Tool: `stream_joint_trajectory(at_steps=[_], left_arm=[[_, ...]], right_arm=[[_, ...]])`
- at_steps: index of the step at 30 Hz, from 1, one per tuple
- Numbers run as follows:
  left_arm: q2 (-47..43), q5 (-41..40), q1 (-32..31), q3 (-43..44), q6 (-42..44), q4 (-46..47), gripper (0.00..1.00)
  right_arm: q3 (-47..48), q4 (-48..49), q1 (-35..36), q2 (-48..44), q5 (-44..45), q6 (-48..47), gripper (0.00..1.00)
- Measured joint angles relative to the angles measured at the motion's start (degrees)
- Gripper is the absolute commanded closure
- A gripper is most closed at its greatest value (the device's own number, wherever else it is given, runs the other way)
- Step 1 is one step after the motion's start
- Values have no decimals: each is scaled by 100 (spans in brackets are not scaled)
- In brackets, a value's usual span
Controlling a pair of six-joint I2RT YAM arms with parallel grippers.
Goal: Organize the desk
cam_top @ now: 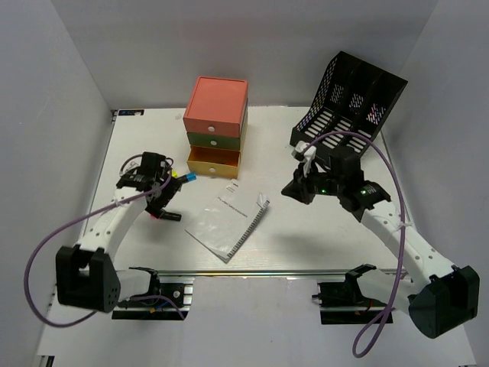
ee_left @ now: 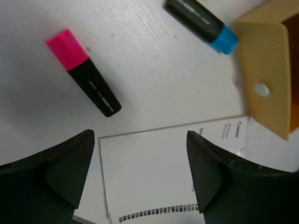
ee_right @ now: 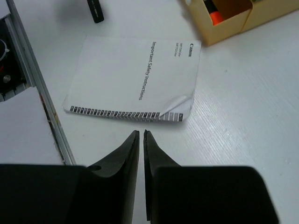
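The desk (cam_top: 306, 237) filled the middle of the overhead frame: a flat white rectangular top, faintly grained, with a metal rail (cam_top: 260, 271) along its lower edge. At left of centre the left gripper (ee_left: 140, 140) hung with its claw spread wide and empty, over a pink-capped highlighter (ee_left: 84, 72) and a booklet (ee_left: 149, 172). A blue-capped highlighter (ee_left: 203, 23) lay beside the open yellow drawer (ee_left: 266, 79). Right of centre, the right gripper (ee_right: 141, 133) showed only a thin slit and held nothing. A black mesh rack (cam_top: 351, 95) stood at upper right.
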Motion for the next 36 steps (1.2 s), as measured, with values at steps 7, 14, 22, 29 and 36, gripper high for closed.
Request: stream_joint_trajectory(at_steps=[7, 14, 22, 29, 36], left_arm=[[1064, -269, 2, 195, -866, -328, 28], [1283, -503, 11, 186, -1290, -431, 32], [2057, -566, 254, 15, -1384, -197, 33], [2450, -520, 529, 114, -1311, -37, 40], [2518, -448, 645, 177, -1198, 22, 63]], right_arm=[[-162, -22, -476, -387, -396, -52, 94], [-168, -13, -592, -579, -457, -170, 95], [-197, 15, -669, -597, -446, -247, 96], [-203, 15, -743, -586, -426, -289, 98], [-205, 15, -800, -531, -385, -326, 100]])
